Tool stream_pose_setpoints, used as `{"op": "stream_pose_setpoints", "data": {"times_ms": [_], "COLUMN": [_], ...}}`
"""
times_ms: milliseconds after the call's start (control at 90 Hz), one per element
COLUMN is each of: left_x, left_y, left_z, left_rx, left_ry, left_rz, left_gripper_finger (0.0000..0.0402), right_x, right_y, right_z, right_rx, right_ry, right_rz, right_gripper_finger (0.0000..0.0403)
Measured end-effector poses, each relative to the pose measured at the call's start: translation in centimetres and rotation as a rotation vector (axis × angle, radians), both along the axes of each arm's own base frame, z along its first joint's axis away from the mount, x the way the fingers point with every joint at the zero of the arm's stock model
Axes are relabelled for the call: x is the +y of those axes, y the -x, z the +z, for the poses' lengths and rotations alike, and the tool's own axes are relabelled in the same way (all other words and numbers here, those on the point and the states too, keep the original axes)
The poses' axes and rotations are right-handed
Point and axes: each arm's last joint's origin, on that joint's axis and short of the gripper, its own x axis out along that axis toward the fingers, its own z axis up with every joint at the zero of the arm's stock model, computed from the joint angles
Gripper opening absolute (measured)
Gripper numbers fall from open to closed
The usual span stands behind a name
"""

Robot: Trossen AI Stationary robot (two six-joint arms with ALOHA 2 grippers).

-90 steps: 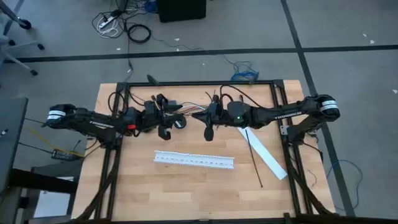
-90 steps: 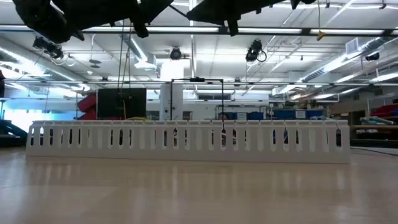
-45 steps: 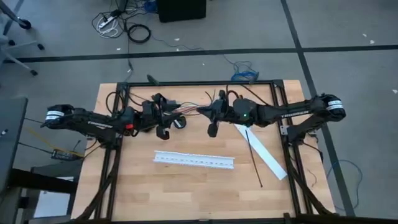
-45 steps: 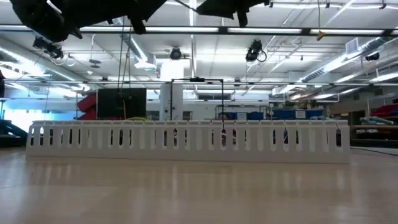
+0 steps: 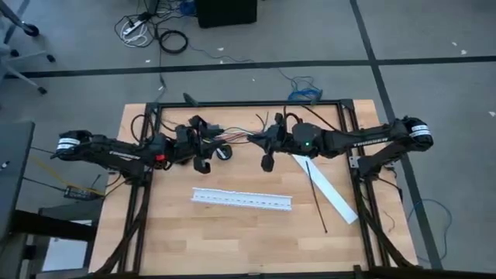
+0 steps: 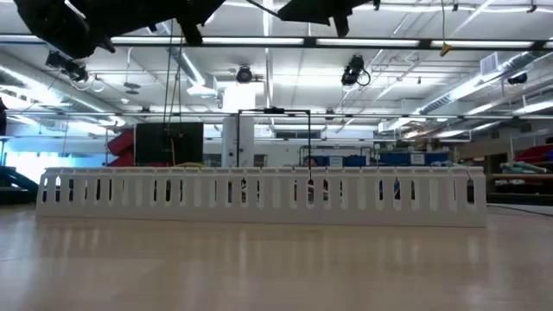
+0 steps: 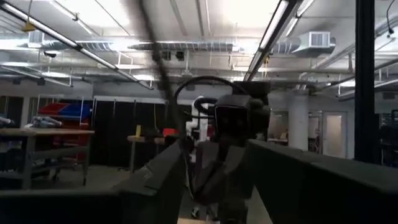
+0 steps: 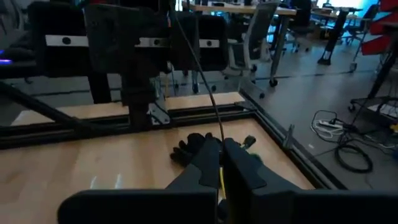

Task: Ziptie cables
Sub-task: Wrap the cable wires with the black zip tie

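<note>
Both arms hover above the table's far half, facing each other. The cables (image 5: 232, 138), thin red and white wires, span the gap between them; who holds them I cannot tell. My left gripper (image 5: 208, 146) has its fingers (image 7: 155, 180) apart, and no wires show in the gap. My right gripper (image 5: 263, 144) (image 8: 221, 163) is shut on a thin black strand (image 8: 194, 59). The ziptie (image 5: 316, 195), a thin black strap, lies on the table at the right, across a white strip. My right gripper pinches the thin black strand between its two shut fingers (image 8: 205, 165), at the strand's part (image 8: 216, 140) just beyond them. The fingers point level toward the table's left side. The strand runs on, lifted clear of the table, toward my left arm; wire or strap, I cannot tell.
A white slotted channel (image 5: 242, 199) (image 6: 259, 197) lies across the table's middle. A flat white strip (image 5: 332, 192) lies slanted at the right. A black frame rail (image 5: 248, 103) borders the far edge. A black clump (image 8: 189, 149) sits on the table beyond my right fingers.
My right gripper has drawn back a little toward the table's right edge and has risen slightly, still shut. The channel and the ziptie on the table have stayed where they were.
</note>
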Motion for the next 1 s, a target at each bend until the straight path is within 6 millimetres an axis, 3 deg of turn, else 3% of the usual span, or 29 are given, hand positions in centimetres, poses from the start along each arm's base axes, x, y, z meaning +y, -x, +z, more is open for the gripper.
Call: {"op": "stream_pose_setpoints", "data": {"times_ms": [367, 467, 678, 844, 1000], "left_x": [0.0, 0.01, 0.01, -0.06, -0.86], "left_y": [0.02, 0.02, 0.02, 0.01, 0.63], "left_z": [0.04, 0.04, 0.04, 0.05, 0.86], "left_rx": [-0.004, -0.004, 0.005, 0.005, -0.05], "left_ry": [-0.001, -0.004, -0.06, -0.073, -0.089], "left_rz": [-0.001, 0.002, 0.029, 0.009, -0.14], "left_gripper_finger": [0.015, 0.0118, 0.001, 0.0002, 0.0021], "right_x": [0.15, 0.15, 0.24, 0.3, 0.08], "right_y": [0.0, 0.0, -0.03, -0.03, 0.03], "right_z": [0.0, 0.0, -0.03, -0.06, 0.14], "right_rx": [-0.001, -0.001, -0.004, -0.001, -0.01], "right_ry": [-0.003, -0.004, -0.025, -0.026, -0.008], "right_rz": [0.005, 0.005, 0.034, 0.039, 0.033], "right_gripper_finger": [0.0, 0.0, 0.0, 0.0, 0.0]}}
